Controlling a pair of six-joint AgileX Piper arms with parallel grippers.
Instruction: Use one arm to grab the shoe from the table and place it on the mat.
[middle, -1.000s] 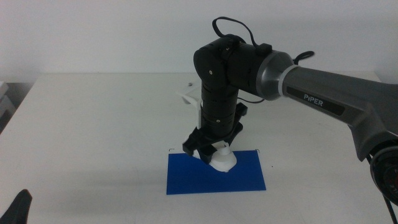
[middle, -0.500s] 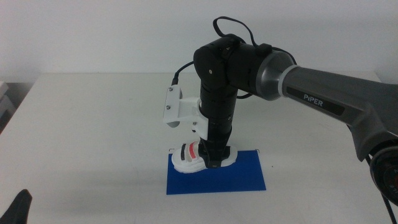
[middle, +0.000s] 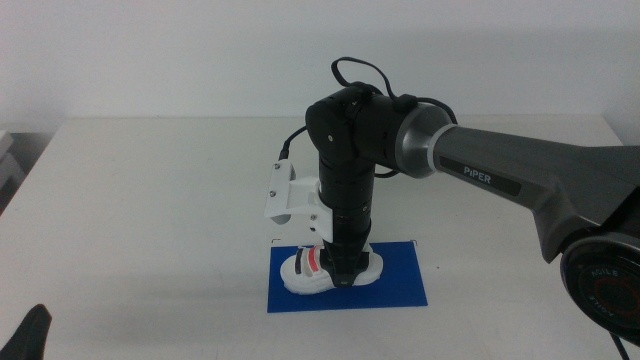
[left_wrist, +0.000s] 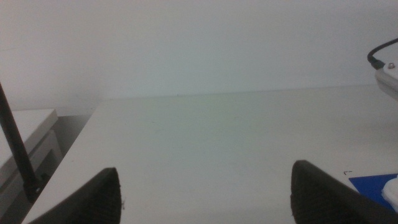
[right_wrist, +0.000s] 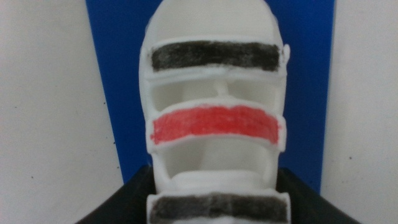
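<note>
The right arm (middle: 480, 165) reaches in from the right and points straight down over the blue mat (middle: 395, 288). My right gripper (middle: 342, 272) is shut on the white shoe (middle: 303, 272), whose sole rests on the mat's left half. In the right wrist view the shoe (right_wrist: 214, 121) shows its black and red straps between the jaws, with the mat (right_wrist: 112, 93) under it. My left gripper (middle: 30, 335) waits at the bottom left corner; its jaws stand wide apart and empty in the left wrist view (left_wrist: 205, 193).
The off-white table (middle: 150, 200) spreads around the mat. A white block (middle: 285, 195) juts from the right wrist toward the left. A white shelf edge (left_wrist: 25, 134) stands beyond the table's left side.
The right wrist has turned and lowered with the shoe. The shoe has gone from raised at the mat's back edge to resting flat on the mat.
</note>
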